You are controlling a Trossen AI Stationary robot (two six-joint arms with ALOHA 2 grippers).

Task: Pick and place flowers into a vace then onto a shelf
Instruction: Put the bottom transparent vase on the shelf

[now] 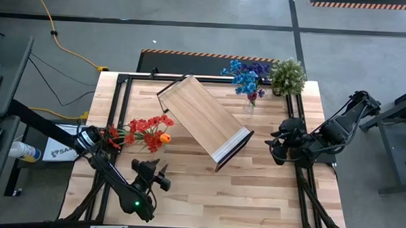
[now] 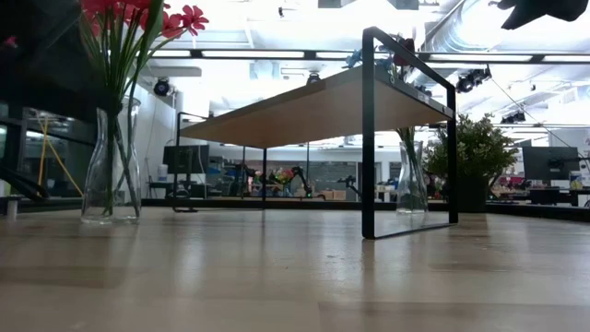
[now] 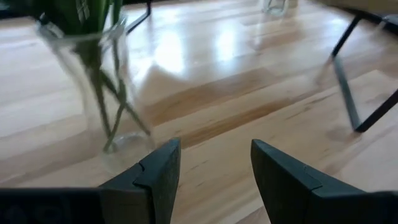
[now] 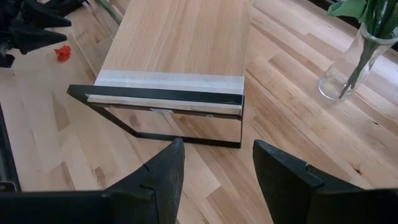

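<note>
Red and orange flowers [image 1: 147, 131] stand with their green stems in a clear glass vase [image 3: 99, 81], which rests on its base at the table's left. My left gripper [image 3: 214, 168] is open just short of that vase, toward the table's near edge [image 1: 155, 174], with nothing between its fingers. The shelf [image 1: 203, 121], a light-wood board on a black frame, stands slantwise mid-table. My right gripper [image 4: 217, 168] is open above the table, right of the shelf's white-strip end [image 4: 168, 81]. Blue and purple flowers [image 1: 247, 76] stand in a second glass vase [image 4: 348, 68] at the far right.
A bushy pale-green potted plant [image 1: 287, 75] stands at the far right corner next to the blue flowers. A small red piece [image 4: 62, 53] lies on the table left of the shelf. Bare wood lies between the shelf and the near edge [image 1: 214, 195].
</note>
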